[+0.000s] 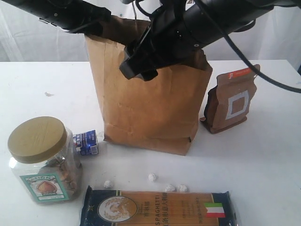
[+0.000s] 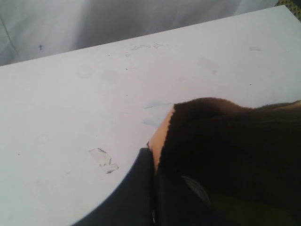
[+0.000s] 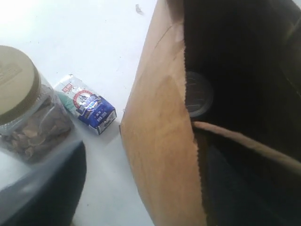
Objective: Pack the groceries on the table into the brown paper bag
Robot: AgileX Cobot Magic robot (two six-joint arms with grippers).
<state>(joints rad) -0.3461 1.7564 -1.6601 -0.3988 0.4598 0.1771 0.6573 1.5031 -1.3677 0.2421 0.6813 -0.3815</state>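
Exterior view has the brown paper bag (image 1: pixel 150 113) standing upright at the middle of the white bench (image 1: pixel 263 160). Left of it sit the tan-lidded clear jar (image 1: pixel 42 160) and the small blue-white carton (image 1: pixel 87 142). The blue spaghetti packet (image 1: pixel 155 209) lies in front, with tiny foil balls (image 1: pixel 152 177) between packet and bag. The brown pouch (image 1: pixel 233 101) stands to the right. Both arms reach over the bag's mouth and hide much of its rim. The left claw (image 1: pixel 94 27) is closed on the rim at the bag's left. The right claw (image 1: pixel 138 69) hangs at the front rim, spread wide and holding nothing. Both wrist views look inside, where the dark pull-tab jar (image 3: pixel 197 94) rests deep in the bag. The left wrist view shows the paper edge running into the closed claw.
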